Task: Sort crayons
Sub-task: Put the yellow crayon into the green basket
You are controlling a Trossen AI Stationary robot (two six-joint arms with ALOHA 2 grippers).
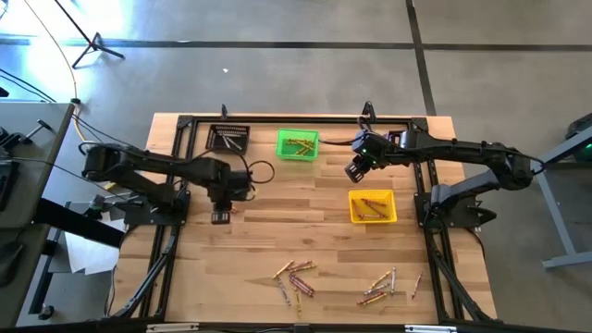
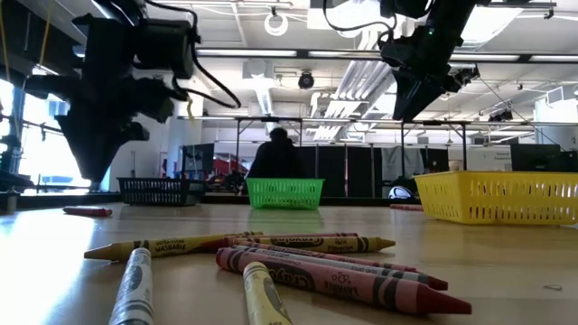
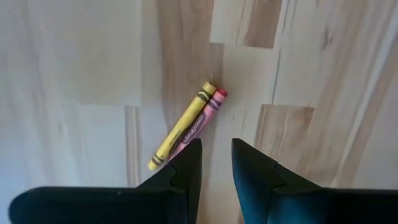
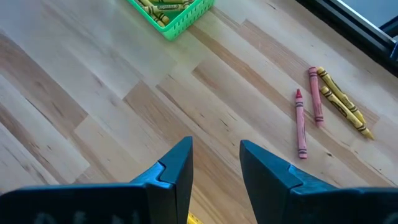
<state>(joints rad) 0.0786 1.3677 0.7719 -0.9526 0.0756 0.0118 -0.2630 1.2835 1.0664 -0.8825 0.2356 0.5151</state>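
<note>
**Hovering over a pair of crayons on a wooden sorting table**

Seen from above, a pale, plank-grained table (image 1: 250, 250) fills the centre of the frame. Three small square mesh bins sit along its upper part: a black bin (image 1: 228, 139) at upper left, a green bin (image 1: 297, 144) at upper centre, and a yellow bin (image 1: 372, 206) right of centre, probably one per colour. Loose crayons (image 1: 294, 276), thin paper-wrapped sticks, lie scattered near the lower edge, still unsorted.

The left gripper (image 1: 220, 215) hangs left of centre, its dark fingers slightly apart and holding nothing. Its wrist view shows a yellow crayon (image 3: 182, 126) and a pink-red crayon (image 3: 211, 109) lying side by side, touching, just beyond the fingertips, likely the next pick.

The right gripper (image 1: 356, 172) hovers between the green and yellow bins, fingers apart, empty.
</note>
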